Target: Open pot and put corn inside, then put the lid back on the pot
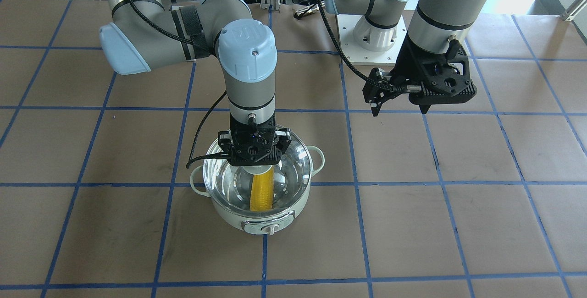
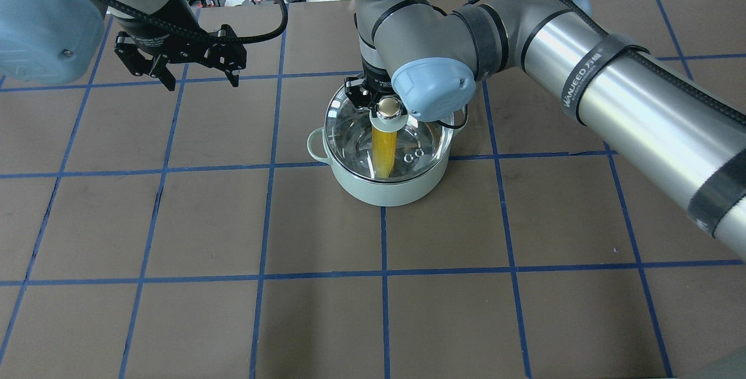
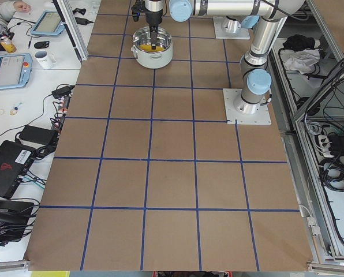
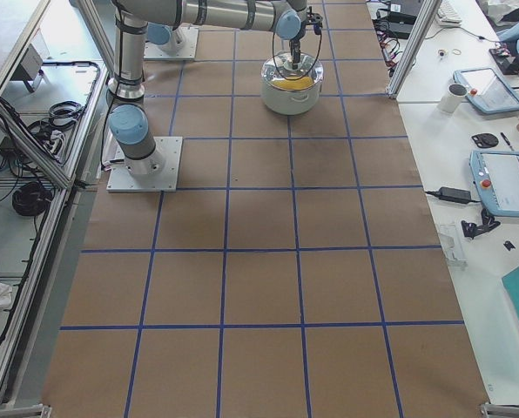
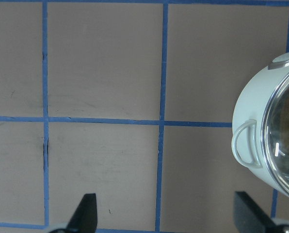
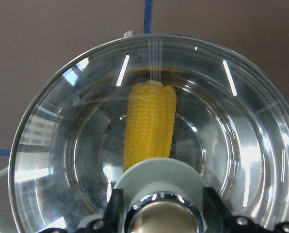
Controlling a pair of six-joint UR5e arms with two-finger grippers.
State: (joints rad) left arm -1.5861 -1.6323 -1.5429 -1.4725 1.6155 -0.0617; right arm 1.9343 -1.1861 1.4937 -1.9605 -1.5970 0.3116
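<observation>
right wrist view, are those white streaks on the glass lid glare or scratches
Right wrist view: likely glare, straight bright streaks on the lid, plus a window-like reflection at left; the corn shows clearly through. Front-facing view: only soft sheen on the glass.

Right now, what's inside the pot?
The corn lies in the pot's steel bowl, seen through the glass lid. One end is hidden under the lid's centre disc and the right gripper.
</observation>
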